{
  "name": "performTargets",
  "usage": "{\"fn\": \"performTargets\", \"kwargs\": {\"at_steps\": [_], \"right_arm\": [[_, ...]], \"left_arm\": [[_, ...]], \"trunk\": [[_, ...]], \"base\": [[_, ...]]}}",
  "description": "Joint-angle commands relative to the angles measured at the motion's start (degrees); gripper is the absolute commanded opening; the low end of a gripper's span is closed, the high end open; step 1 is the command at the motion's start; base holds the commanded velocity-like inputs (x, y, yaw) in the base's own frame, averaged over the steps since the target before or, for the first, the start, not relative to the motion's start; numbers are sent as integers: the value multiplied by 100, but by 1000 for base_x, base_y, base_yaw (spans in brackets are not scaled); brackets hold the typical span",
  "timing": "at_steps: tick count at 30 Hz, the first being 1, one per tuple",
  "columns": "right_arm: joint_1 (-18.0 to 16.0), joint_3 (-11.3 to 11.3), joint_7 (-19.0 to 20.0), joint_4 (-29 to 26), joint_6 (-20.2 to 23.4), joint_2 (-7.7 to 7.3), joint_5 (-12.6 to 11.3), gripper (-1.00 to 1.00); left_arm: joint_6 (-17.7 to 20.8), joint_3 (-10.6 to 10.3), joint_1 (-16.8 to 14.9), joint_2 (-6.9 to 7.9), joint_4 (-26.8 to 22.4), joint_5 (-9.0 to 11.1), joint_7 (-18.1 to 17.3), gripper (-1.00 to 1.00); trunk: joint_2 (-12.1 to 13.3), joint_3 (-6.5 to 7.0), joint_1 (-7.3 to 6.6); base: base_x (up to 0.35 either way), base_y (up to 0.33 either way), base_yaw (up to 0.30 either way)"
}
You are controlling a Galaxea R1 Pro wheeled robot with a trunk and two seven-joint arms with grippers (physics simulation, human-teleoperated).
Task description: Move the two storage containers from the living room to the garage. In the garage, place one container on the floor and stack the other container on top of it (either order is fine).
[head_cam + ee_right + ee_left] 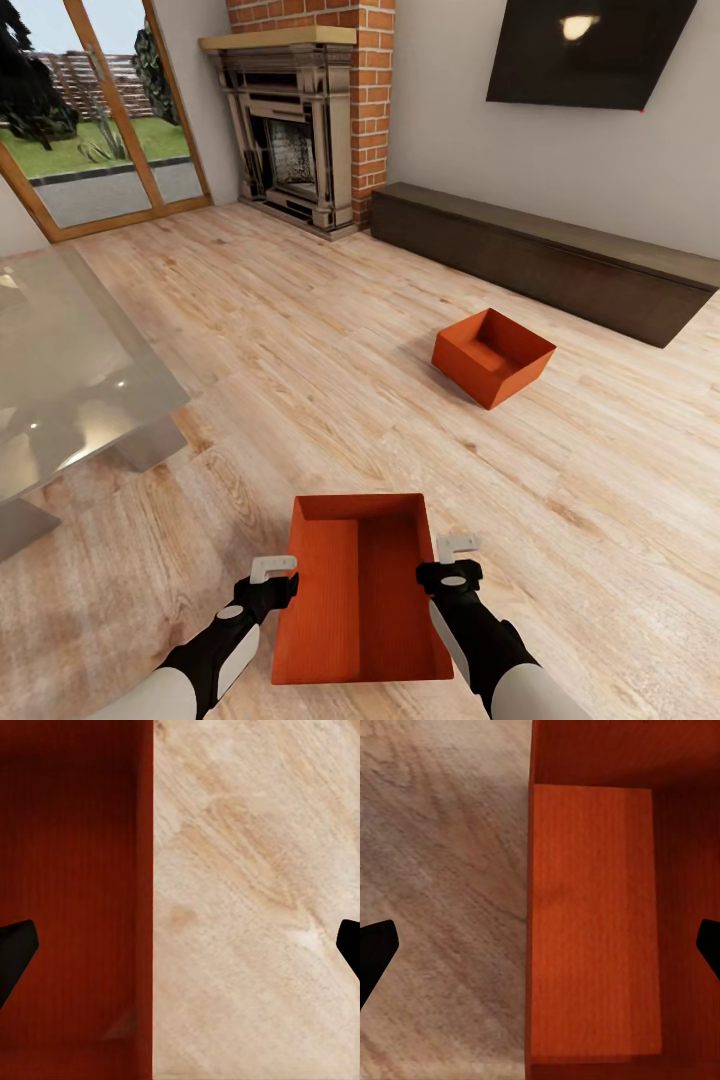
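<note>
Near container (362,600) sat squarely between the two grippers, long axis running away from the robot toward the fireplace (295,150). Left gripper (272,578) poised at its left wall, right gripper (452,562) at its right wall, each straddling a rim: in the left wrist view one dark fingertip (375,956) over bare planks and the other over the ribbed bottom (592,922), the same in the right wrist view with a fingertip (15,949) above the red inside. Both spread wide, nothing pinched. About equally near, so probably a two-armed lift by opposite walls, once lowered and closed.

Orange-red, lidless, low-walled, finely ribbed within, upright on the light wood floor (250,330).

Farther toward the fireplace and off to the right, second container (492,356), alike in colour, turned corner-on, standing near the long dark cabinet (560,255) but apart from it. Both bins in the living room, not the garage.
</note>
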Motion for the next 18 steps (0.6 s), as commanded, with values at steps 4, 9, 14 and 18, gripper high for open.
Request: {"fn": "performTargets", "kwargs": {"at_steps": [4, 9, 14, 18], "right_arm": [[-4, 19, -24, 1, 65, -2, 33, 100], [-7, 4, -23, 36, 71, -7, 27, 100], [-8, -2, -19, 72, 71, -9, 29, 100], [-8, -3, -18, 81, 67, -7, 32, 100]], "left_arm": [[-23, -50, -3, 0, 4, 51, 44, 100], [-23, -50, -3, -3, 4, 41, 55, 100], [-23, -52, -5, 2, 7, 38, 57, 100], [-24, -53, -4, 4, 13, 35, 58, 100]], "trunk": [[-2, -4, -1], [-2, -4, -1], [-2, -4, -1], [-2, -4, -1]], "base": [[0, 0, 0], [0, 0, 0], [0, 0, 0], [0, 0, 0]]}}
